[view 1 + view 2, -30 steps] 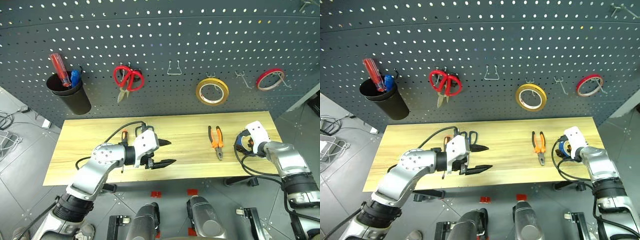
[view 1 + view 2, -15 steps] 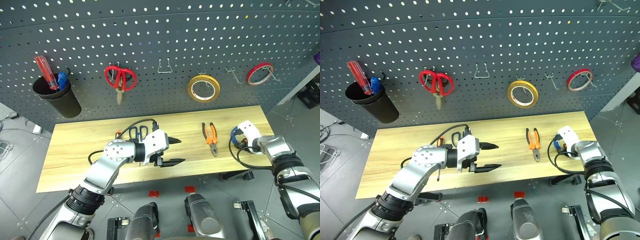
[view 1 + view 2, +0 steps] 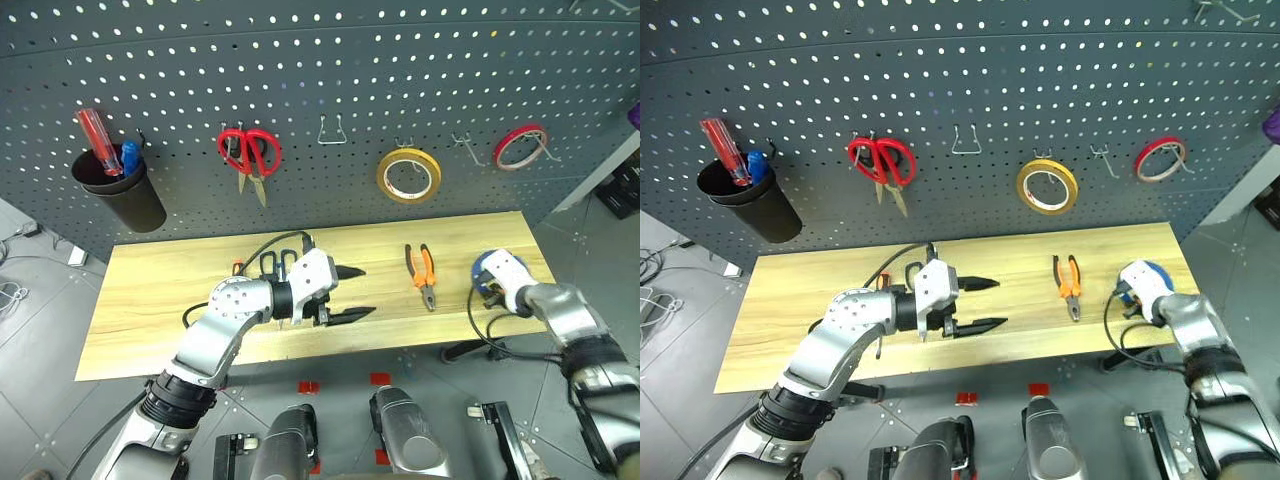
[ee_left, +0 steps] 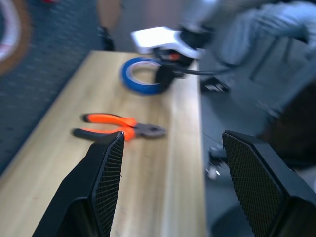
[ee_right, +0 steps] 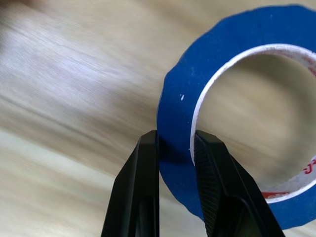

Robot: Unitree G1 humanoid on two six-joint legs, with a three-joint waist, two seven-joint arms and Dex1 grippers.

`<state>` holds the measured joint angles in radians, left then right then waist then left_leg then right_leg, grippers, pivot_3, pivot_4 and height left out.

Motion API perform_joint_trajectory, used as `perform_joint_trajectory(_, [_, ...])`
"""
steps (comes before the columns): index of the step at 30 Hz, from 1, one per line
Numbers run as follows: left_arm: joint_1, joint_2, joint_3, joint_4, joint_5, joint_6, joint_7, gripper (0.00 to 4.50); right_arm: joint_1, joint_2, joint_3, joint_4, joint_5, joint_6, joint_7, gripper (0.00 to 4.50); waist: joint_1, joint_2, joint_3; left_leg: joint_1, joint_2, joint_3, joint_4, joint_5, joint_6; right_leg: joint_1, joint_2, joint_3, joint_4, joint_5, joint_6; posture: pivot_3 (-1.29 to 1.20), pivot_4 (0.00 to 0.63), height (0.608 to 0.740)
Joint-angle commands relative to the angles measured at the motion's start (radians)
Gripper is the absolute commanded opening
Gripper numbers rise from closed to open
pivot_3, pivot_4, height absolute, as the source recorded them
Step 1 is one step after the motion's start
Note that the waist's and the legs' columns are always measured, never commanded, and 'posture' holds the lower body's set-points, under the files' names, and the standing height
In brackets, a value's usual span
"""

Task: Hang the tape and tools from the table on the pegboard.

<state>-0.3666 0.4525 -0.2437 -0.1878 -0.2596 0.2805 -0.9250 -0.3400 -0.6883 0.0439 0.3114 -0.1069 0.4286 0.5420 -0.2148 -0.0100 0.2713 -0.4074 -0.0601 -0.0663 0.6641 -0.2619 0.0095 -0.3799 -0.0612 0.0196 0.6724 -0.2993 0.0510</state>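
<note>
Now, in the left eye view you see the right pincer (image 3: 487, 283) at the right end of the worktop (image 3: 150, 300), with the blue tape (image 3: 483, 268) showing just behind its white housing. The free hook (image 3: 463, 147) on the pegboard (image 3: 320, 70) stands above and a little to the left of it, between the yellow roll (image 3: 409, 175) and the red roll (image 3: 520, 147). So I judge that the coming move goes upward and toward the board, and the right arm is clearly the nearer one. The left pincer (image 3: 358, 293) hangs over the middle of the worktop, its two fingers standing apart with nothing between them and pointing toward the pliers (image 3: 423, 276). The black-handled scissors (image 3: 271, 264) lie just behind the left arm.

Next, the right eye view gives the same layout: the tape is at the right end, well apart from the pliers.

Then, in the left wrist view you look along the open fingers (image 4: 106, 168). The pliers (image 4: 118, 127) lie across the worktop with the nose to the near edge, and beyond them the tape (image 4: 140, 79) lies against the right pincer.

Finally, in the right wrist view the two fingers (image 5: 143, 192) are closed on the tape (image 5: 237, 34): one finger outside the ring, one inside the hole, pinching the wall at the near side. The ring seems to lie flat or nearly so; you cannot tell if it is already off the worktop. For the hook, I think the open hole must face the board.
</note>
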Motion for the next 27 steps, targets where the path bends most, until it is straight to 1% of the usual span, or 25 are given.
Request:
perform_joint_trajectory(1, [-0.016, -0.028, 0.037, -0.061, -0.035, -0.02, 0.022, 3.35, 0.178, 0.043, -0.075, -0.416, -0.013, 0.073, -0.094, 0.68, -0.006, -0.001, 0.0, 0.0, 0.001, 0.0, 0.0, 0.0, 0.0, -0.001, 0.0, 0.0, 0.001, 0.0, 0.0, -0.41, 0.281, 0.74])
perform_joint_trajectory(3, [-0.02, -0.047, 0.049, -0.078, -0.056, -0.024, 0.031, 3.35, 0.277, 0.114, -0.076, -0.597, -0.048, 0.03, -0.187, 0.68, -0.007, -0.002, 0.001, 0.0, 0.004, 0.0, 0.0, 0.0, 0.0, -0.001, 0.003, 0.0, 0.003, 0.0, 0.0, -0.42, 0.283, 0.74])
perform_joint_trajectory(5, [-0.019, -0.064, 0.066, -0.089, -0.072, -0.036, 0.039, 3.35, 0.319, 0.178, -0.054, -0.705, -0.088, -0.088, -0.27, 0.68, -0.012, -0.002, 0.001, 0.002, 0.006, 0.001, 0.0, 0.0, -0.001, -0.002, 0.005, 0.001, 0.006, 0.0, 0.0, -0.42, 0.284, 0.74])
perform_joint_trajectory(7, [-0.021, -0.086, 0.095, -0.086, -0.086, -0.051, 0.062, 3.35, 0.301, 0.237, -0.04, -0.735, -0.104, -0.173, -0.327, 0.68, -0.02, -0.002, 0.002, 0.006, 0.005, 0.004, -0.001, 0.002, -0.004, -0.002, 0.005, 0.005, 0.008, 0.0, 0.0, -0.42, 0.283, 0.74])
perform_joint_trajectory(9, [-0.033, -0.117, 0.125, -0.077, -0.096, -0.065, 0.102, 3.35, 0.241, 0.265, -0.032, -0.707, -0.107, -0.258, -0.351, 0.68, -0.029, -0.003, 0.003, 0.008, 0.005, 0.006, -0.001, 0.002, -0.004, 0.0, 0.006, 0.007, 0.008, 0.0, 0.001, -0.41, 0.281, 0.74])
perform_joint_trajectory(11, [-0.041, -0.144, 0.144, -0.072, -0.092, -0.066, 0.143, 3.35, 0.176, 0.278, -0.029, -0.643, -0.1, -0.322, -0.357, 0.68, -0.036, -0.004, 0.003, 0.008, 0.005, 0.008, -0.001, 0.002, -0.003, -0.001, 0.006, 0.01, 0.007, 0.0, 0.001, -0.41, 0.281, 0.74])
perform_joint_trajectory(14, [-0.035, -0.158, 0.151, -0.063, -0.063, -0.066, 0.195, 3.35, 0.016, 0.294, -0.044, -0.443, -0.06, -0.392, -0.351, 0.68, -0.039, -0.006, 0.004, 0.008, 0.005, 0.01, -0.001, 0.002, -0.003, -0.001, 0.006, 0.011, 0.007, 0.001, 0.001, -0.41, 0.281, 0.74])
perform_joint_trajectory(18, [-0.018, -0.146, 0.14, -0.073, -0.062, -0.062, 0.202, 3.35, -0.129, 0.304, -0.039, -0.214, -0.032, -0.462, -0.328, 0.68, -0.039, -0.007, 0.005, 0.008, 0.005, 0.012, -0.001, 0.001, -0.002, -0.002, 0.006, 0.014, 0.007, 0.001, 0.001, -0.38, 0.274, 0.74])
perform_joint_trajectory(20, [-0.015, -0.145, 0.138, -0.078, -0.06, -0.061, 0.21, 3.35, -0.211, 0.307, -0.032, -0.08, -0.007, -0.494, -0.288, 0.68, -0.04, -0.007, 0.005, 0.007, 0.005, 0.014, -0.001, 0.001, -0.002, -0.003, 0.007, 0.015, 0.007, 0.001, 0.001, -0.38, 0.274, 0.74])
perform_joint_trajectory(23, [-0.01, -0.14, 0.137, -0.077, -0.054, -0.063, 0.216, 3.35, -0.285, 0.316, -0.036, 0.044, 0.02, -0.508, -0.256, 0.68, -0.045, -0.007, 0.005, 0.007, 0.005, 0.017, -0.001, 0.001, -0.001, -0.004, 0.006, 0.018, 0.008, 0.001, 0.001, -0.38, 0.274, 0.74])
perform_joint_trajectory(25, [-0.001, -0.132, 0.144, -0.072, -0.052, -0.061, 0.219, 3.35, -0.304, 0.326, -0.047, 0.074, 0.043, -0.492, -0.243, 1.38, -0.047, -0.007, 0.005, 0.007, 0.005, 0.017, -0.001, 0.001, -0.001, -0.004, 0.006, 0.018, 0.008, 0.001, 0.001, -0.37, 0.274, 0.74])
perform_joint_trajectory(26, [0.006, -0.128, 0.152, -0.07, -0.047, -0.069, 0.227, 3.35, -0.304, 0.329, -0.048, 0.074, 0.053, -0.481, -0.235, 1.56, -0.047, -0.007, 0.005, 0.007, 0.006, 0.017, -0.001, 0.001, -0.001, -0.004, 0.007, 0.018, 0.008, 0.001, 0.001, -0.37, 0.273, 0.74])
perform_joint_trajectory(27, [0.011, -0.126, 0.158, -0.07, -0.044, -0.075, 0.233, 3.35, -0.303, 0.33, -0.048, 0.073, 0.057, -0.475, -0.23, 1.93, -0.047, -0.007, 0.005, 0.007, 0.006, 0.017, -0.001, 0.001, -0.001, -0.005, 0.007, 0.018, 0.008, 0.001, 0.001, -0.37, 0.273, 0.74])
